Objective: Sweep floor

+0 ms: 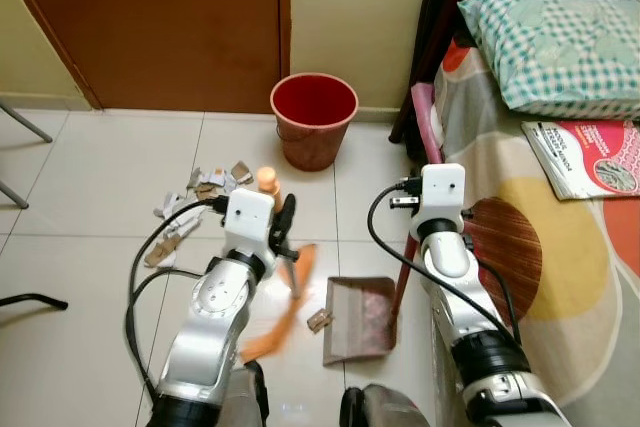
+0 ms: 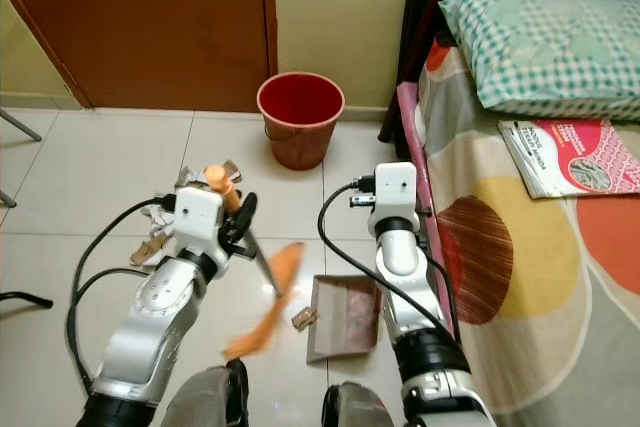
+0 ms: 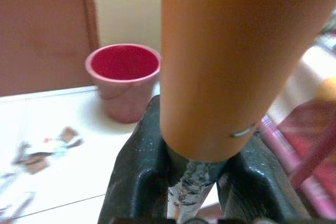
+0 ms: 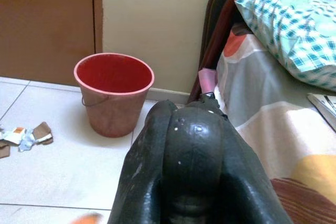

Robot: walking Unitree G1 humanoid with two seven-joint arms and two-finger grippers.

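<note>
Left gripper point(image 1: 287, 230) jaws clamp the orange broom point(image 1: 283, 319); right gripper point(image 4: 191, 145) jaws grip the dustpan point(image 1: 358, 320) handle beside paper scraps point(image 1: 205, 190).

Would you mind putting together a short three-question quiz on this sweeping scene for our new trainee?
1. True or false: the red bucket stands on the floor by the wall, between the brown door and the bed.
2. What is the left gripper shut on?
A. a pillow
B. the broom with its orange handle
C. a magazine
3. Fill in: the scraps of paper lie on the ____, on the robot's left of the dustpan.

Key
1. True.
2. B.
3. floor. The right gripper holds the dark grip of the dustpan's upright handle.
</note>
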